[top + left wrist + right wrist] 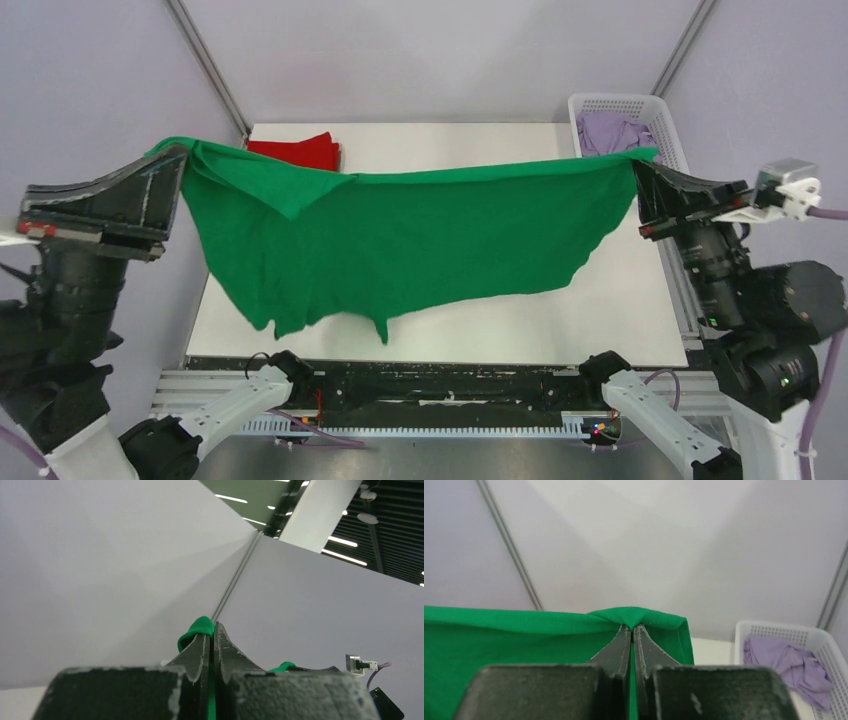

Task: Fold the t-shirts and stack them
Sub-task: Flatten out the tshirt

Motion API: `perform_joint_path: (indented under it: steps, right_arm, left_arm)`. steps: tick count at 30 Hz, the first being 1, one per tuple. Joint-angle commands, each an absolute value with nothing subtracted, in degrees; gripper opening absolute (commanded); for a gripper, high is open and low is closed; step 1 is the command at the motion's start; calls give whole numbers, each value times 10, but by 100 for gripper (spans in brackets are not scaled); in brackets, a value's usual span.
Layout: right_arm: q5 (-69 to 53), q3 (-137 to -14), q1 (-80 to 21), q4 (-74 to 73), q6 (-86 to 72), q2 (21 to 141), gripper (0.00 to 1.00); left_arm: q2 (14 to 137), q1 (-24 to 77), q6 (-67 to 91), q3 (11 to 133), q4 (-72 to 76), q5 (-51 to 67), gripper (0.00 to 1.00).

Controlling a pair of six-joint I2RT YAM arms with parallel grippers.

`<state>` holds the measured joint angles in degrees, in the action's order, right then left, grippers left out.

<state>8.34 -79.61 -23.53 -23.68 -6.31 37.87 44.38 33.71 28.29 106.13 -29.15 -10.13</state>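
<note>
While your left gripper (183, 160) and right gripper (638, 172) each clamp a top corner of the green shirt (420, 240) stretched above the table (600, 320), lower both evenly and keep it taut so it lands flat.

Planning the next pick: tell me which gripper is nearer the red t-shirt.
Left. The left gripper sits just left of the red t-shirt; the right gripper is far across the table.
</note>
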Motion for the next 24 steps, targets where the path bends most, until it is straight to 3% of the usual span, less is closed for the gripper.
perform_joint_path:
  steps: [1,8,13,19,24]
  right_arm:
    - [39,-848,-236,-261,-54,366,0]
    - [14,-871,-236,-271,-55,352,0]
    - [61,-844,-236,-273,-55,358,0]
    - [241,-743,-235,-257,-63,386,0]
    - [353,-583,-236,-185,-88,445,0]
  left_arm:
    - [466,335,234,1148,-307,-14,2]
    - [479,334,231,1193,-313,14,2]
    - [494,333,225,1164,-312,-9,2]
    - [529,333,199,1043,-272,-169,2]
    - [612,332,201,907,-229,-335,2]
